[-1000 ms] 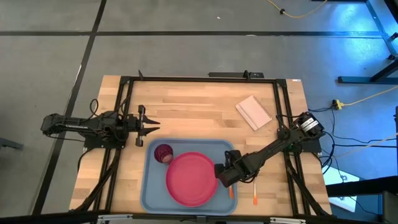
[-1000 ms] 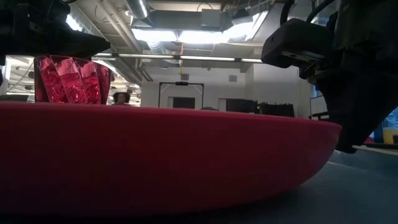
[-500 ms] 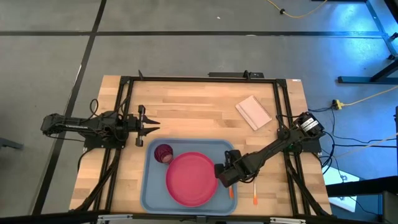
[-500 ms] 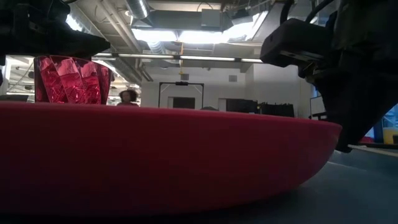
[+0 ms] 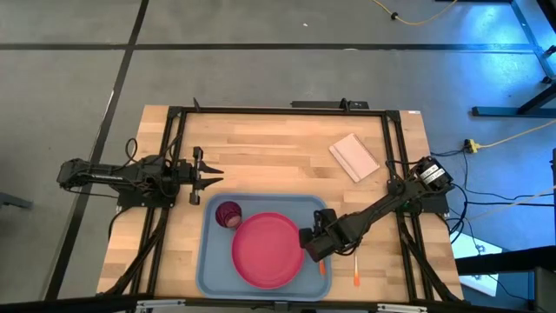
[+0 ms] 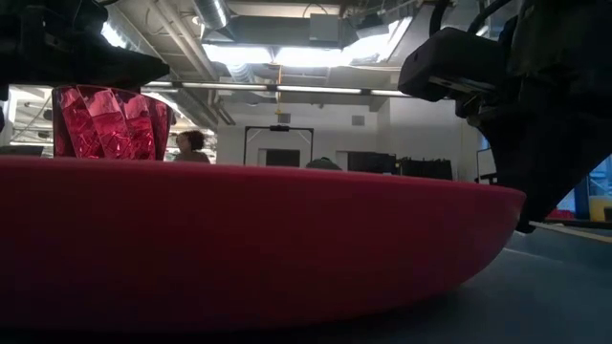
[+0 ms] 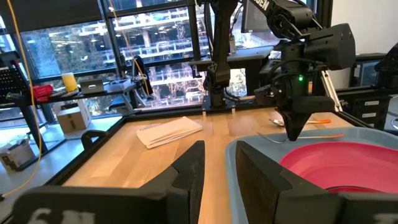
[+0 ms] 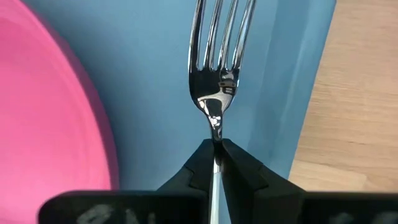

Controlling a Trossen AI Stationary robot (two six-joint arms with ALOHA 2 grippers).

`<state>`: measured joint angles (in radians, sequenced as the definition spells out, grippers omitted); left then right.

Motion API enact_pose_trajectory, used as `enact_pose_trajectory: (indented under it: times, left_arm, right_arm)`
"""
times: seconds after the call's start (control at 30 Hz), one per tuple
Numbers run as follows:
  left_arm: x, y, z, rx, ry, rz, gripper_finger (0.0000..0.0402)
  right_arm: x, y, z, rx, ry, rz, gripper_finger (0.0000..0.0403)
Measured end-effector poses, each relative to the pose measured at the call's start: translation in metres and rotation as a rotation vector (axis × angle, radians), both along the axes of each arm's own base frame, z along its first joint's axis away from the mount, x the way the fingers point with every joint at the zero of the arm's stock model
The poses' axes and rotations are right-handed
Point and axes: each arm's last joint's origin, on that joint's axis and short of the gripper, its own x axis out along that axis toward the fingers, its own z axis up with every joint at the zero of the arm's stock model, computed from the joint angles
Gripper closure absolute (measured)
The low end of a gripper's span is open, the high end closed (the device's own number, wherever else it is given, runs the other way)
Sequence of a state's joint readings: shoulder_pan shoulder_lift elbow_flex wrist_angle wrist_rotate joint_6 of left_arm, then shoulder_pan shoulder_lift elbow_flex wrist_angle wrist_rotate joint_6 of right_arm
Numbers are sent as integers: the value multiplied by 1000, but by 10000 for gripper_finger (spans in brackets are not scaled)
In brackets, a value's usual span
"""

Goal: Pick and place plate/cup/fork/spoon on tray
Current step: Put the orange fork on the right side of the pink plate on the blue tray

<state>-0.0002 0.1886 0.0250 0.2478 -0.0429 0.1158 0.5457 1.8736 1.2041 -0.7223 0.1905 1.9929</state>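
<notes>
The light blue tray (image 5: pixel 208 261) lies at the table's near middle. The pink-red plate (image 5: pixel 268 249) and the maroon cup (image 5: pixel 228 214) stand on it. My right gripper (image 5: pixel 311 246) is over the tray's right part, beside the plate's right rim, shut on the fork (image 8: pixel 216 74), whose orange handle (image 5: pixel 322 268) points toward the near edge. The spoon (image 5: pixel 356 278) lies on the wood right of the tray. My left gripper (image 5: pixel 211 178) is open and empty, just beyond the tray's far left corner. My right gripper pinches the fork's thin metal neck (image 8: pixel 215 127), just behind the tines, between its two fingertips (image 8: pixel 198 163). The fingers come from above, pointing down, and lie across the fork. The fork lies level, low over the tray floor; whether it rests on it, I cannot tell.
A white folded napkin (image 5: pixel 354 156) lies on the wood at the far right. A black frame (image 5: pixel 278 110) runs round the table top. Bare wood lies between the napkin and the left arm. A person (image 6: pixel 191 145) shows far off in the room.
</notes>
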Motion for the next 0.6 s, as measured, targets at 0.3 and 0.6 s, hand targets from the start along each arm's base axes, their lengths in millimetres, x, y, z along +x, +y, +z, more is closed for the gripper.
enact_pose_trajectory:
  times: [0.3,0.6]
  left_arm:
    - [0,0,0,0,0,0,318]
    - [0,0,0,0,0,0,318]
  right_arm:
    - [0,0,0,-2,-1,0,375]
    - [-1,-2,0,-48,-10,-9,375]
